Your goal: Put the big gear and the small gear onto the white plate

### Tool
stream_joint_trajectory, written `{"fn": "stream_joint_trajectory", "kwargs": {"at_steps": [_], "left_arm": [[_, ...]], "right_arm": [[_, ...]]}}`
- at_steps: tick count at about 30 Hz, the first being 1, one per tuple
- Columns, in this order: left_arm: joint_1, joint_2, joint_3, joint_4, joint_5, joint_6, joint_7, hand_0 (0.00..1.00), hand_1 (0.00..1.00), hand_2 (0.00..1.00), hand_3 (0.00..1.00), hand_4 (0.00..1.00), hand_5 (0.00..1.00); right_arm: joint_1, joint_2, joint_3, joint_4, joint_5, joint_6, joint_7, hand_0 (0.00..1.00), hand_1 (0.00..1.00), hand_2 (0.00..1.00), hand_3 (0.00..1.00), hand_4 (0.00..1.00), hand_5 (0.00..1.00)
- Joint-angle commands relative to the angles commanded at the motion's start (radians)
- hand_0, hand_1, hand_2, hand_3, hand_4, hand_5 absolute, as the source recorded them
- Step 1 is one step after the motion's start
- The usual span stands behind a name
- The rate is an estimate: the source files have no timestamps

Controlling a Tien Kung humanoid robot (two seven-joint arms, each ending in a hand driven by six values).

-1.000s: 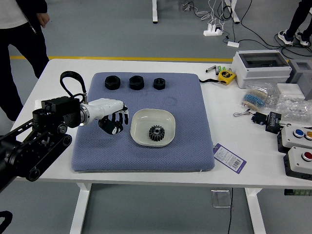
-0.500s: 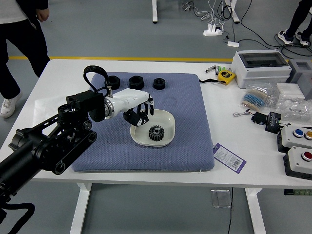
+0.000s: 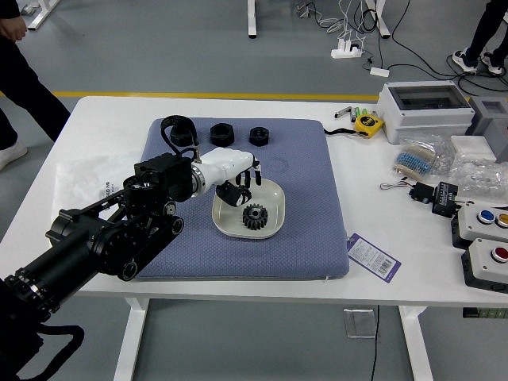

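Head view: no longer beside the white plate (image 3: 272, 198), my left hand (image 3: 224, 167) is gripping the big gear (image 3: 230, 194) over it, probably nearing release, the small gear (image 3: 255, 217) lying rightward.

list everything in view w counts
table: 1, white, centre
rectangular mat: 1, blue-grey, table
rounded plate: 1, white, mat
small toothed gear: 1, black, plate
big round gear: 1, black, held over plate
chunky nuts: 3, black, mat top
tape measure: 1, yellow, far edge
lidded box: 1, white, right
button boxes: 2, white, right
cardboard tag: 1, purple, mat's right
plastic packaging: several, clear, right
wired parts: 2, black, right
power strip: 1, white, floor
people: 2, black trousers, top
left hand: 1, white, over plate
left arm: 1, black, left
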Motion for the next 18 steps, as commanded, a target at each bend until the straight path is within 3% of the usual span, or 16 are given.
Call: {"fn": "stream_joint_trajectory", "kwargs": {"at_steps": [5, 6, 12, 18], "left_arm": [[0.000, -0.009, -0.007, 0.023, -0.018, 0.030, 0.009, 0.345, 0.511, 0.646, 0.627, 0.927, 0.158], [0.001, -0.010, -0.009, 0.025, -0.022, 0.037, 0.009, 0.412, 0.598, 0.759, 0.740, 0.998, 0.250], [0.011, -0.008, -0.030, 0.018, -0.028, 0.067, 0.004, 0.425, 0.619, 0.769, 0.768, 0.998, 0.270], [0.051, 0.001, -0.107, -0.018, -0.013, 0.091, -0.004, 0.427, 0.620, 0.765, 0.767, 0.998, 0.296]], "right_arm": [[0.001, 0.000, -0.005, -0.001, 0.012, 0.000, 0.005, 0.679, 0.674, 0.746, 0.627, 0.822, 0.744], [0.001, 0.000, -0.007, -0.001, 0.014, 0.000, 0.006, 0.680, 0.674, 0.747, 0.627, 0.822, 0.743], [0.001, 0.000, -0.008, -0.001, 0.016, 0.001, 0.007, 0.680, 0.674, 0.747, 0.626, 0.822, 0.743], [0.000, 0.000, -0.009, -0.002, 0.018, 0.001, 0.008, 0.679, 0.674, 0.747, 0.625, 0.822, 0.743]]}}
